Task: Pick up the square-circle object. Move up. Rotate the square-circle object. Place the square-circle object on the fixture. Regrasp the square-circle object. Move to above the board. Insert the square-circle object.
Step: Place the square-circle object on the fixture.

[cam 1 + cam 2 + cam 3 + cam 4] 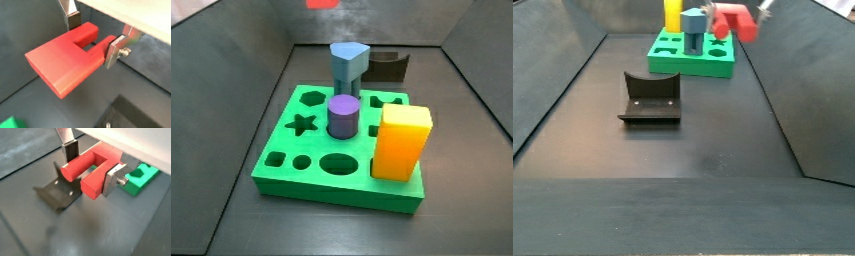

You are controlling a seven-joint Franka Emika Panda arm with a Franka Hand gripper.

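My gripper (93,39) is shut on the square-circle object (63,62), a red block with two short prongs. The silver fingers (113,178) press on the outer sides of the prongs. In a side view the object (736,22) hangs high in the air, right of the board (700,62) and beyond the fixture (649,98). In a wrist view the fixture (59,195) lies below the object (80,164), with a corner of the green board (141,178) beside it. In a side view the object (322,3) only shows at the top edge.
On the board (305,150) stand a tall yellow-orange block (402,142), a purple cylinder (342,117) and a blue-grey piece (349,65). The fixture (389,67) stands behind the board. Dark sloping walls enclose the floor.
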